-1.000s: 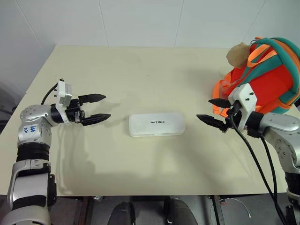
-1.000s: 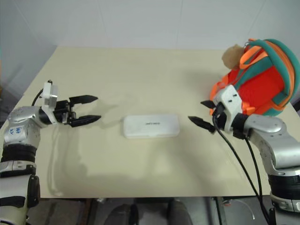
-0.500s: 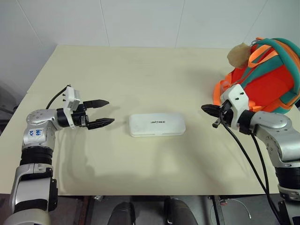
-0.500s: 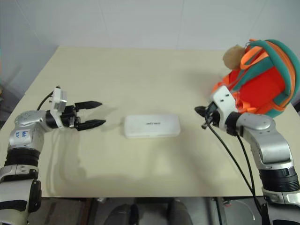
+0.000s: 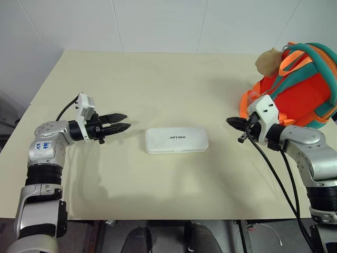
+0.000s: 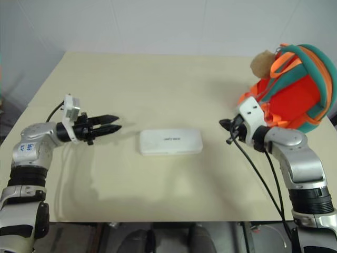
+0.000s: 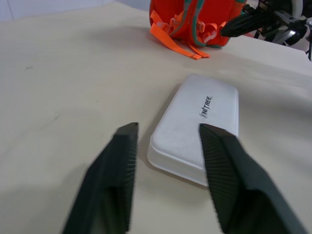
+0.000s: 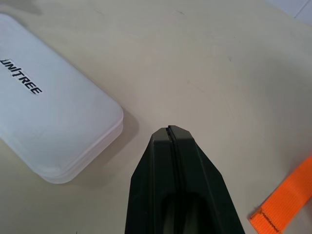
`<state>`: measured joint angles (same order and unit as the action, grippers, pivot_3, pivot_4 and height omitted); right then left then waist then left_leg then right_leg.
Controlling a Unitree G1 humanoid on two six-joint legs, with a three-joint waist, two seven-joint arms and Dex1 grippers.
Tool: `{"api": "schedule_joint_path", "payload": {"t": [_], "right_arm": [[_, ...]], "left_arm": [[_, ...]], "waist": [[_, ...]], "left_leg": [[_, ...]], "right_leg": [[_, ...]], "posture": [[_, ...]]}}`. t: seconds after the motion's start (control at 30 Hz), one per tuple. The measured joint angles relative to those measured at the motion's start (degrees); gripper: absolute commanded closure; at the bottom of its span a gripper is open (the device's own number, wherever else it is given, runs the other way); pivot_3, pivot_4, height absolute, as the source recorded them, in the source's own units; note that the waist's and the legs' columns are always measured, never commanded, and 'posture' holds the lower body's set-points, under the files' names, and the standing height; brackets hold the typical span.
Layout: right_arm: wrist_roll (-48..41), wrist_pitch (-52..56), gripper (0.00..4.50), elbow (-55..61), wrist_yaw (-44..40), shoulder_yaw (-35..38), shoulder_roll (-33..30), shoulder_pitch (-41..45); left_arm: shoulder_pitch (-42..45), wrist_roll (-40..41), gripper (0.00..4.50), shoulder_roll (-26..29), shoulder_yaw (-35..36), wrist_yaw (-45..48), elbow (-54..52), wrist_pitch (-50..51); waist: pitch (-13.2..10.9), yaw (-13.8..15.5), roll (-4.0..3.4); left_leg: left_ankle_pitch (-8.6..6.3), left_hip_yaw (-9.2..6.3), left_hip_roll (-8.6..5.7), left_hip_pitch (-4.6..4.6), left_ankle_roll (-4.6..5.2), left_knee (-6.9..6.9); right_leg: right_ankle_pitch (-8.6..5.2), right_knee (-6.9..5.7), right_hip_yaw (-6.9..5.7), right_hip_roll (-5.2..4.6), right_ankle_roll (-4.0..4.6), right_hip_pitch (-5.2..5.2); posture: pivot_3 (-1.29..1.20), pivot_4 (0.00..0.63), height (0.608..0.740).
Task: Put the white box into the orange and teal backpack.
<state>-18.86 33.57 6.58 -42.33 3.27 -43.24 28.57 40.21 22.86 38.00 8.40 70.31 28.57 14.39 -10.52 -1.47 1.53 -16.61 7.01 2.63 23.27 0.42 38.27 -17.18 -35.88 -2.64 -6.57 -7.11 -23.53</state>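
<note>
My left gripper [image 5: 122, 127] narrowed but still parted, right gripper [image 5: 232, 122] now pressed together, white box [image 5: 176, 140] centre frame untouched, orange and teal backpack [image 5: 300, 87] upper right.

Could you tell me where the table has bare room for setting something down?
The far half of the table, behind the white box, is bare, as is the near strip in front of it. It is crowded at the right edge, around the orange and teal backpack and the right gripper.
</note>
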Motion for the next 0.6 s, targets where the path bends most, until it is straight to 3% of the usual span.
{"api": "schedule_joint_path", "payload": {"t": [0.13,0.37,0.6], "right_arm": [[0.8,-0.5,4.38,-0.2,0.0,0.0,0.0,0.0],[4.6,-1.2,4.38,-3.1,0.7,-1.3,0.1,-0.1],[8.4,-0.7,4.38,-6.7,2.2,-6.2,3.7,0.6]], "left_arm": [[-0.9,-1.6,4.50,-0.8,-2.5,-0.9,-1.0,0.4],[-2.7,-3.9,4.50,-1.5,-7.5,0.3,-1.1,2.0],[-1.8,-12.8,4.50,-1.2,-12.6,-6.3,0.9,1.7]], "waist": [[0.0,0.0,0.00],[0.0,0.0,0.00],[0.0,-0.1,0.00]], "left_leg": [[0.00,0.01,-0.03,0.00,0.00,0.00],[0.00,0.02,-0.03,0.00,0.00,0.00],[0.01,0.01,-0.03,-0.01,-0.01,0.00]], "right_leg": [[0.00,0.01,0.00,0.00,0.00,0.00],[0.00,0.00,0.00,0.01,0.00,-0.01],[0.00,-0.02,0.00,0.02,0.00,-0.01]], "posture": [[0.00,0.150,0.740],[0.00,0.150,0.740],[0.00,0.150,0.740]]}}
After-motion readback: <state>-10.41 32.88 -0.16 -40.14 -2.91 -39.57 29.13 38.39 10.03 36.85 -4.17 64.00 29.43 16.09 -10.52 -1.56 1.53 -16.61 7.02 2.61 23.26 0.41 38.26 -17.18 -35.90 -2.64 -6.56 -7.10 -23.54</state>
